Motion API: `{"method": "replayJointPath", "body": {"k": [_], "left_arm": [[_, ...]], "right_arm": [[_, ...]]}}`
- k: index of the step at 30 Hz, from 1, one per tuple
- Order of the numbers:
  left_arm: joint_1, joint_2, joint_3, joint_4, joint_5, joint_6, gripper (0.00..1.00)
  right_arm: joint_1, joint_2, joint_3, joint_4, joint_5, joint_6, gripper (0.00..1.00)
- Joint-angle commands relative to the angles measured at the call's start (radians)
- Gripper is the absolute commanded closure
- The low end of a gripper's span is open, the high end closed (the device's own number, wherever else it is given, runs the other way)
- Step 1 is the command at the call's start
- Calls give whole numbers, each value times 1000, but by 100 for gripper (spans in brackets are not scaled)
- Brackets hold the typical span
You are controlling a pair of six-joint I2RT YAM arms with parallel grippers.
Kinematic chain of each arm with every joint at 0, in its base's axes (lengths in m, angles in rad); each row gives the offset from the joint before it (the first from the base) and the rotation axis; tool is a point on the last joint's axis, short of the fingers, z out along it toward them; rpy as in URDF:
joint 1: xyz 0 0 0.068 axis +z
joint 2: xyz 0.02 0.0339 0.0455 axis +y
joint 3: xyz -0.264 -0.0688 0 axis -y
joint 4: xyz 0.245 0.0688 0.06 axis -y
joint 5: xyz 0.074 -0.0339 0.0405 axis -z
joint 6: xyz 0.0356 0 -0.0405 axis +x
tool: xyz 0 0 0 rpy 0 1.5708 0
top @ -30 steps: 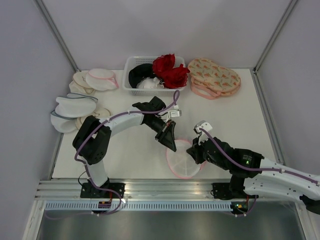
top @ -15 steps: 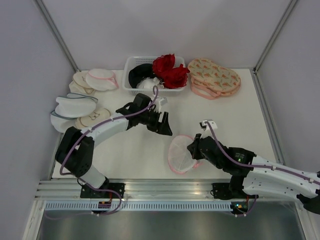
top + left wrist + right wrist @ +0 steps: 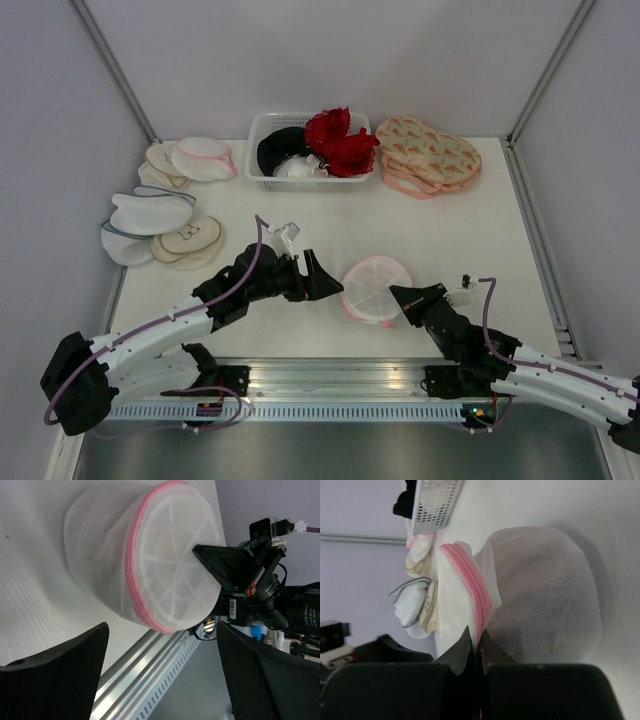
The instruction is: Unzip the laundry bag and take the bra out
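Observation:
The laundry bag (image 3: 375, 290), a white mesh dome with pink zipper trim, stands with its round end up near the table's front edge. My right gripper (image 3: 405, 297) is shut on the pink trim (image 3: 470, 585) at the bag's right edge, and its fingertips (image 3: 479, 640) pinch the zipper tape. My left gripper (image 3: 318, 280) stands open just left of the bag, apart from it. In the left wrist view the bag (image 3: 150, 555) sits beyond the wide-spread fingers (image 3: 55, 675), with nothing between them. The bra does not show through the mesh (image 3: 545, 595).
A white basket (image 3: 262, 180) with red, black and white garments stands at the back. Beige floral pouches (image 3: 428, 155) lie to its right. Pink-trimmed pouches (image 3: 200, 158) and blue-trimmed ones (image 3: 150, 215) lie at the left. A metal rail (image 3: 330, 375) runs along the near edge.
My left gripper opened, drew away from the bag to its left. The right gripper, still shut on the trim, pulled the bag down and to the right.

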Motion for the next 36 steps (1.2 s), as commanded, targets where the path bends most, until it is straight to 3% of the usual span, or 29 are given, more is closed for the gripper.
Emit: {"method": "replayJointPath", "body": {"k": [1,9,13,18,24,25,28,29,30,31,34,35,36], "left_arm": [[-44,-50,-107,216,-28,-267,9],[-161,-78,-162,258,-155,-375,5],[-166,-43,-200,399,-179,-435,5],[-212,75,-98,343,-146,-410,5],[-212,40,-116,349,-224,-399,10],[-212,34,-114,346,-232,-377,14],[-210,25,-107,355,-281,-323,47],[-210,26,-104,355,-284,-312,65],[-209,32,-96,355,-286,-306,74],[-207,45,-91,346,-284,-304,97],[-202,65,-84,346,-278,-289,98],[-198,65,-84,343,-278,-283,98],[-190,63,-84,333,-286,-278,98]], "right_arm": [[2,67,-27,289,16,110,100],[5,210,-61,530,-57,129,100],[10,262,-58,600,-88,83,100],[22,274,-71,664,-87,81,100],[22,266,-91,703,-108,69,99],[22,269,-87,695,-119,64,99],[22,288,-65,683,-155,32,100],[22,289,-55,680,-162,19,100],[22,293,-48,675,-180,-21,100],[22,291,-38,652,-185,-31,100],[22,289,5,586,-217,-107,100],[22,285,43,516,-218,-139,94],[21,276,65,487,-225,-174,80]]}}
